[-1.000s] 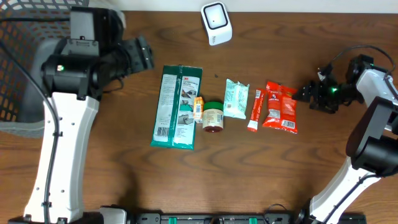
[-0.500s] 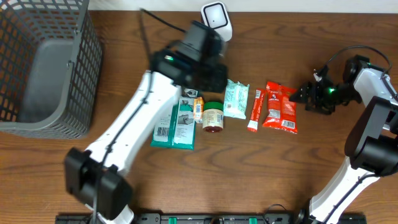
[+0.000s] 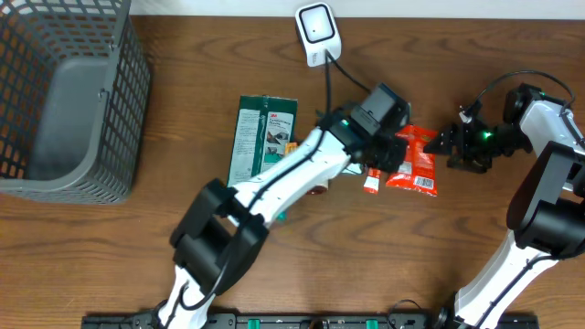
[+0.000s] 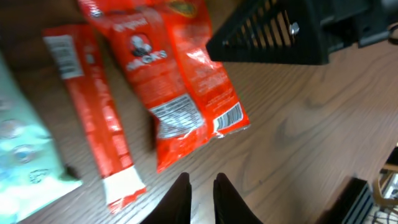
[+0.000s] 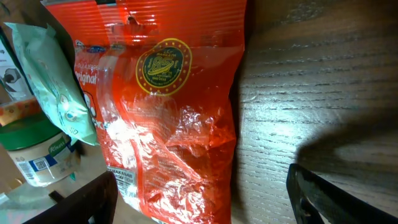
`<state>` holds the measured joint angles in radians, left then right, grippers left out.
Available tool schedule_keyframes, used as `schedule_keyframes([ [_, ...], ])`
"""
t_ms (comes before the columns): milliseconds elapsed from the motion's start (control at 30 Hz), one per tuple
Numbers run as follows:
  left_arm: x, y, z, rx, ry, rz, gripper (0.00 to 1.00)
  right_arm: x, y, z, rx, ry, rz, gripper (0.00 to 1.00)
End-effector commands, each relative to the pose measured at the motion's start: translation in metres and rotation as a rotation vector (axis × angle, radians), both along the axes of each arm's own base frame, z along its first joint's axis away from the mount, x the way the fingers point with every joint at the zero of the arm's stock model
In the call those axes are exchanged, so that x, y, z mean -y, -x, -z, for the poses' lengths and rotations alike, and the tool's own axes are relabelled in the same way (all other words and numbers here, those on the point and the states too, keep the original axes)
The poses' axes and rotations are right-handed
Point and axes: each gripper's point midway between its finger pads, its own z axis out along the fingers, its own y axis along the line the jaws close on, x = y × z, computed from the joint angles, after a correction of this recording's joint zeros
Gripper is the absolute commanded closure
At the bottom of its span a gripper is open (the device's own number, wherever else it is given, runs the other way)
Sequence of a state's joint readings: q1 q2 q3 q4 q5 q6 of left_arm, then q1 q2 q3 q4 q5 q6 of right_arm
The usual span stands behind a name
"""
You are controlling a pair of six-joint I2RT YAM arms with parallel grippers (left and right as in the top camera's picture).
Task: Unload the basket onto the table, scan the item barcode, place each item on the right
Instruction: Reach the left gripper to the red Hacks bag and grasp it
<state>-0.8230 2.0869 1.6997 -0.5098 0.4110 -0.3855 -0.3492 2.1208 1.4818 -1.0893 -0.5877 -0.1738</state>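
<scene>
Left gripper [image 4: 202, 196] moved from basket [image 3: 135, 110] to above pouch [image 4: 180, 81], jaws drawn together, empty | right gripper [image 5: 199, 186] jaws apart beside pouch | pouch not yet gripped; barcode unscanned.

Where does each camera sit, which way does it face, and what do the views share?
Overhead: above the table, looking straight down at basket, scanner and the items; left arm and right arm show.
Left wrist: on the left arm, looking down past its nearly closed fingers at the red snack bag; right gripper shows top right.
Right wrist: low near the table, facing the same bag between its wide-apart fingers.
Shared: all three show the red snack bag.
</scene>
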Motion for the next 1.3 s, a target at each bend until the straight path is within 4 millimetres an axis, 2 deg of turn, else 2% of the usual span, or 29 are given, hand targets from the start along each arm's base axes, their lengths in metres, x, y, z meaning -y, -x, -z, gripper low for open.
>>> schedule_keyframes([
  [0, 0.012, 0.006, 0.017, -0.013, 0.003, 0.018, 0.86, -0.002, -0.002, 0.002, 0.004, -0.018, -0.010, 0.17],
  [167, 0.025, 0.000, 0.036, -0.006, 0.022, 0.015, 0.88, -0.002, -0.002, 0.002, 0.005, -0.017, -0.011, 0.16],
  [533, 0.020, 0.005, 0.087, -0.072, -0.050, 0.013, 0.89, -0.002, -0.003, 0.002, 0.011, -0.015, -0.011, 0.15],
  [1267, 0.001, 0.007, 0.122, -0.094, -0.158, -0.026, 0.89, -0.007, 0.002, 0.005, 0.006, -0.040, -0.018, 0.14],
])
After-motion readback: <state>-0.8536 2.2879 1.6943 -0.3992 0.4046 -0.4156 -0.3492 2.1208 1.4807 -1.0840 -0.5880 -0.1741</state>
